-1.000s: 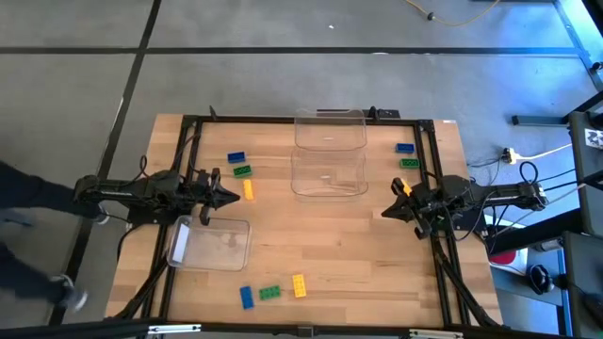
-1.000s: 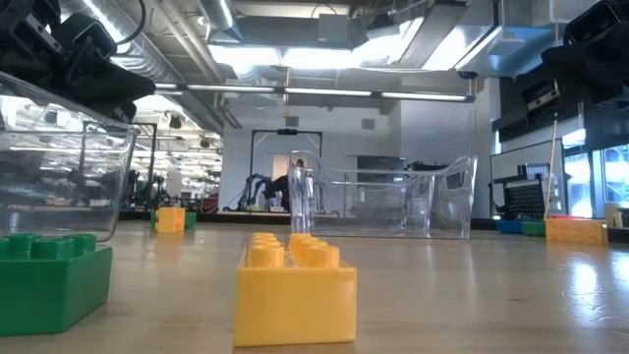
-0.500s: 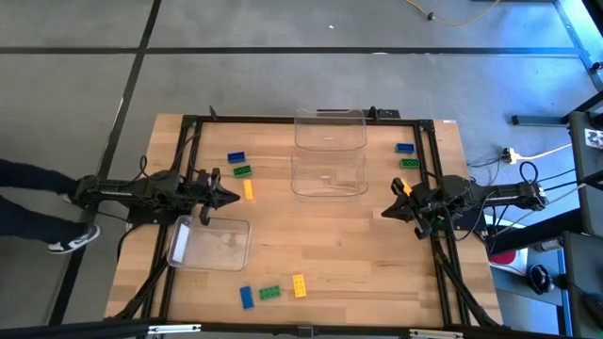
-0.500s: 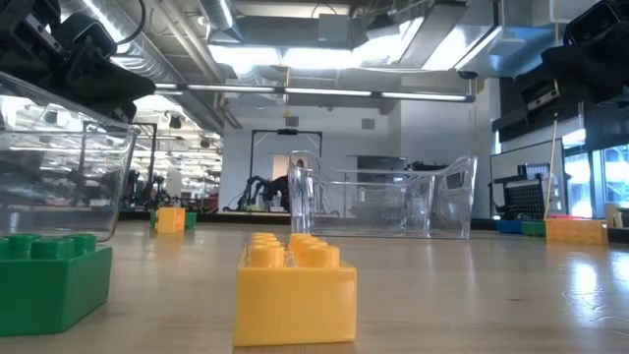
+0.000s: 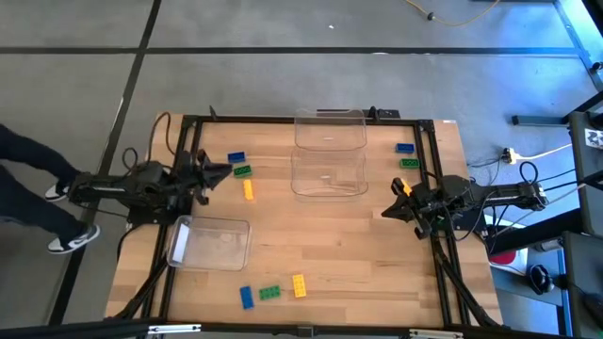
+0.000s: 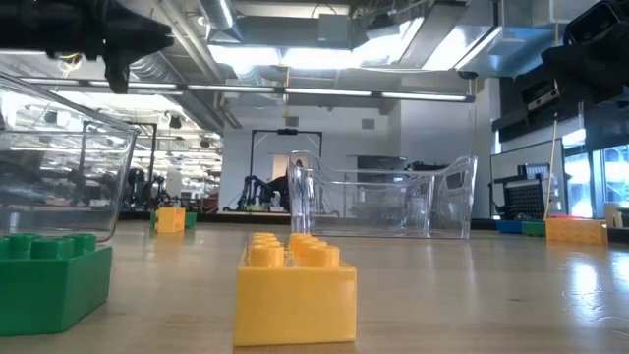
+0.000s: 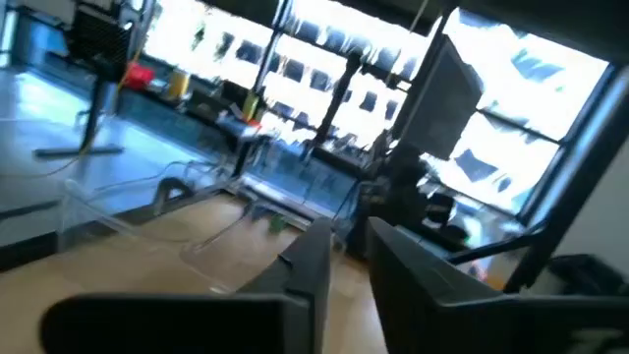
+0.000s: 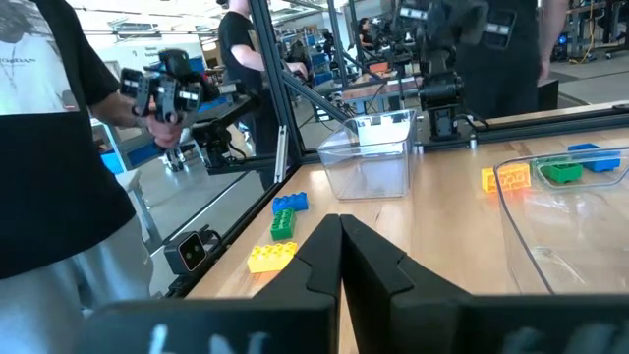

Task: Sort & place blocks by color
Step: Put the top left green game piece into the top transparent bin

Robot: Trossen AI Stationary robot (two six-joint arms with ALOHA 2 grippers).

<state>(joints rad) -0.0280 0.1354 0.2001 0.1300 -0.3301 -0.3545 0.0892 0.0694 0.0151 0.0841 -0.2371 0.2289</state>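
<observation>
Table (image 5: 330,235): light wooden top seen from above, edged by a dark metal frame.
Landmark: two clear bins (image 5: 328,172) standing touching one another at the table's far middle; both look empty.
Third clear bin (image 5: 212,243): lies apart, toward the near left of the pair, just below the left arm.
Left gripper (image 5: 224,170): raised over the table left of the paired bins, tip pointing at them; its two dark fingers (image 7: 313,258) stand slightly apart with a narrow gap, nothing between them.
Right gripper (image 5: 386,213): waits right of the paired bins, near the table's right edge; its fingers (image 8: 324,254) are pressed together, empty.
Blocks, left group: blue (image 5: 236,157), green (image 5: 242,170) and yellow-orange (image 5: 248,189) lie on the table left of the paired bins, just beside the left gripper's tip.
Blocks, right group: blue (image 5: 404,148), green (image 5: 409,162) and yellow-orange (image 5: 400,186) lie right of the paired bins, the last beside the right arm.
Blocks, near group: blue (image 5: 246,297), green (image 5: 269,293) and yellow-orange (image 5: 299,285) lie in a row at the near edge, well apart from the paired bins.
Person: dark trouser legs and a shoe (image 5: 71,239) on the floor left of the table.
</observation>
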